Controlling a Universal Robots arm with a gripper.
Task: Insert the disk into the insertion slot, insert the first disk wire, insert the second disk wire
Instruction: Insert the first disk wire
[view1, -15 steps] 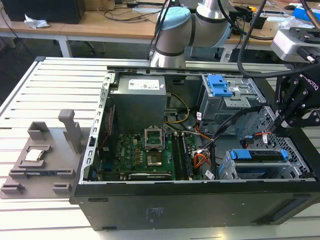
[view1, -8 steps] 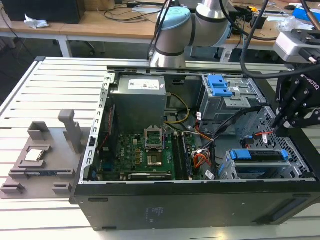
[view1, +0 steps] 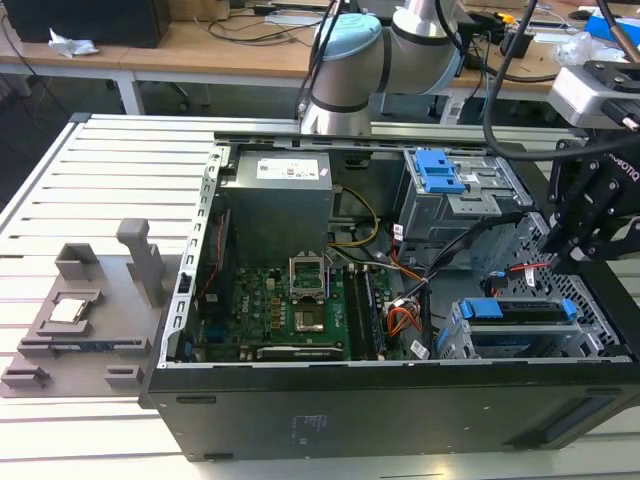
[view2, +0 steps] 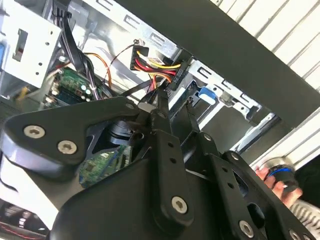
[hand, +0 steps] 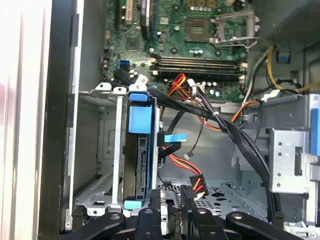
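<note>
At the exterior view's right, inside the open black computer case (view1: 400, 410), the arm's black gripper (view1: 560, 255) hangs over the low silver perforated drive cage that serves as the insertion slot (view1: 600, 300). The flat silver disk (view1: 520, 315), framed by its bright blue plastic carrier, lies seated in that bay, so the first step reads as complete. In the first wrist view the gripper sits just beside a black power connector (hand: 192, 186) trailing red, yellow and black wires, near the disk's exposed edge. A smaller blue-tipped data plug (hand: 172, 137) lies just beside that edge, and whether it is mated cannot be told. Whether the jaws are closed on the power connector or merely flank it cannot be told either. Risks: a connector presented tilted or off-axis could jam against the drive's port or bend its contacts. The thick black cable bundle (hand: 235, 142) crossing nearby could snag the gripper and tug the wires. Excess pressing force might shift the disk within its cage.
</note>
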